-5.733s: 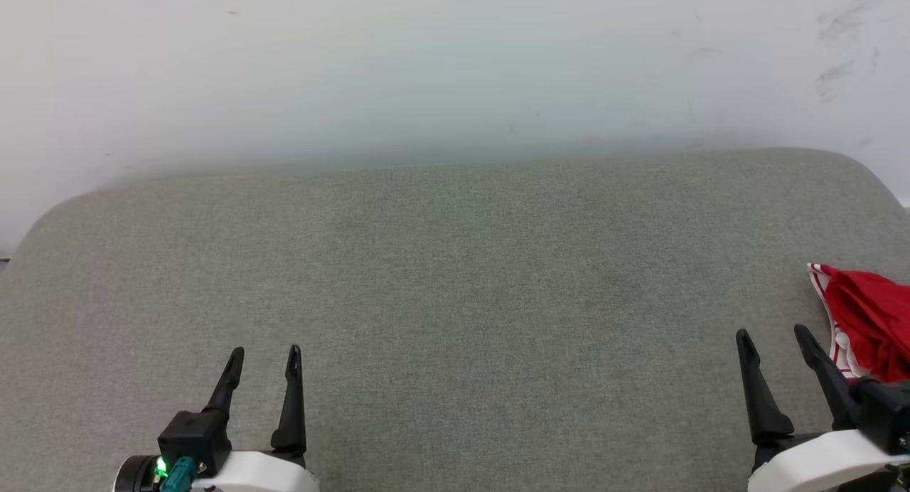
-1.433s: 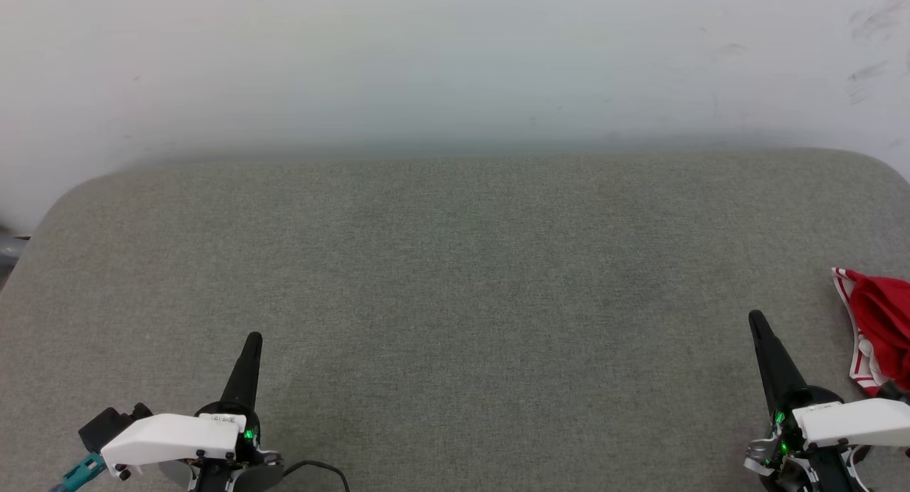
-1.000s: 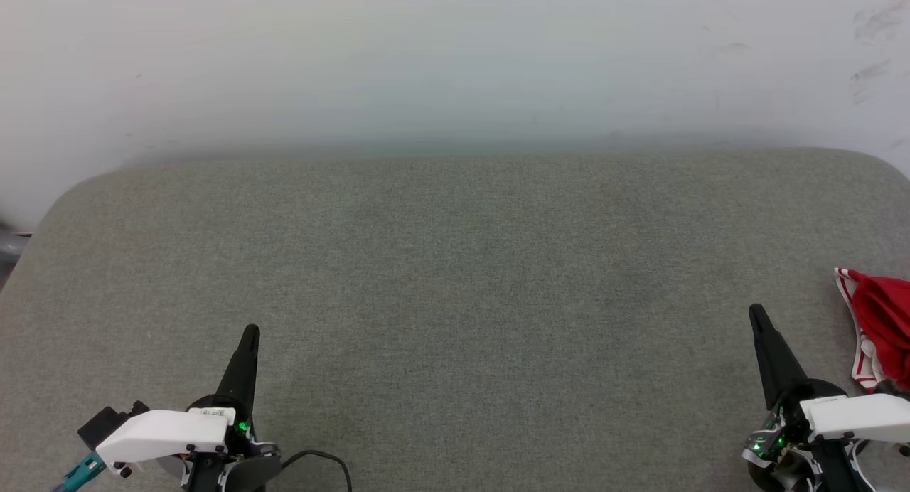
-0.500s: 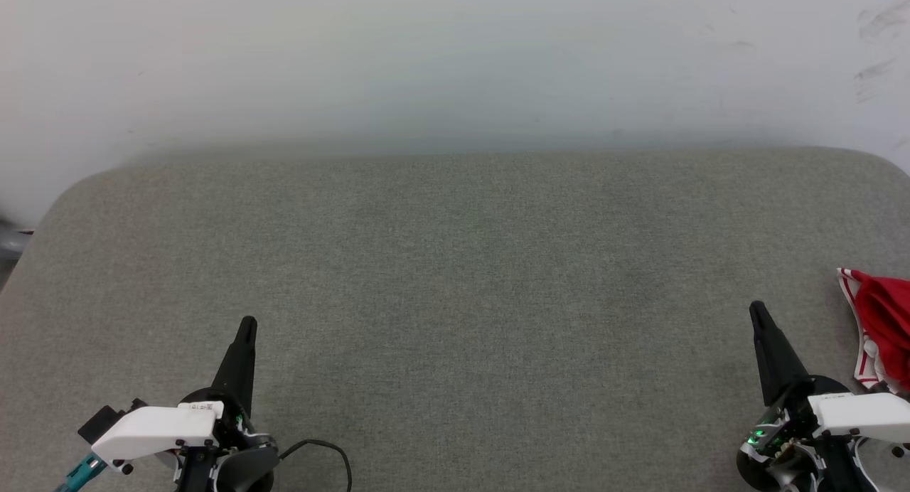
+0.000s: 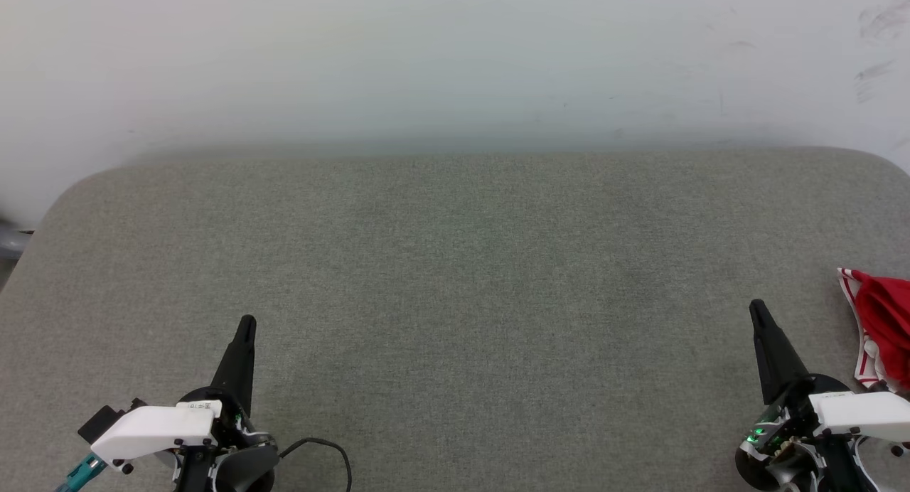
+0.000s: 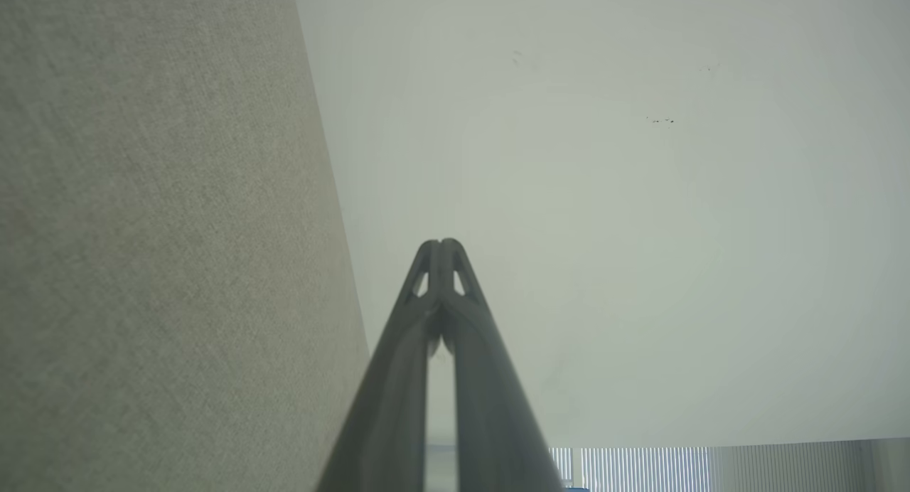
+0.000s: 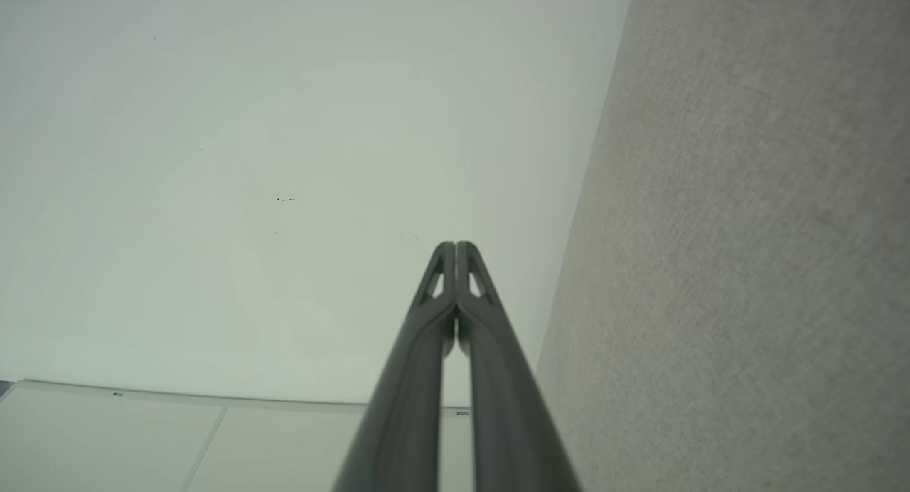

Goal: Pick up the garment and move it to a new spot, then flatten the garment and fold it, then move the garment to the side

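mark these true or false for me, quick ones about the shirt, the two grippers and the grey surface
1. The shirt lies bunched at the right edge of the grey surface. True.
2. The right gripper is holding the shirt. False: its fingers are shut on nothing and stand apart from the shirt, which lies to their right.
3. The left gripper has its fingers pressed together. True.
4. The shirt is nearer the left gripper than the right gripper. False: it lies just beside the right gripper, far across from the left one.
5. A pale wall stands behind the grey surface. True.
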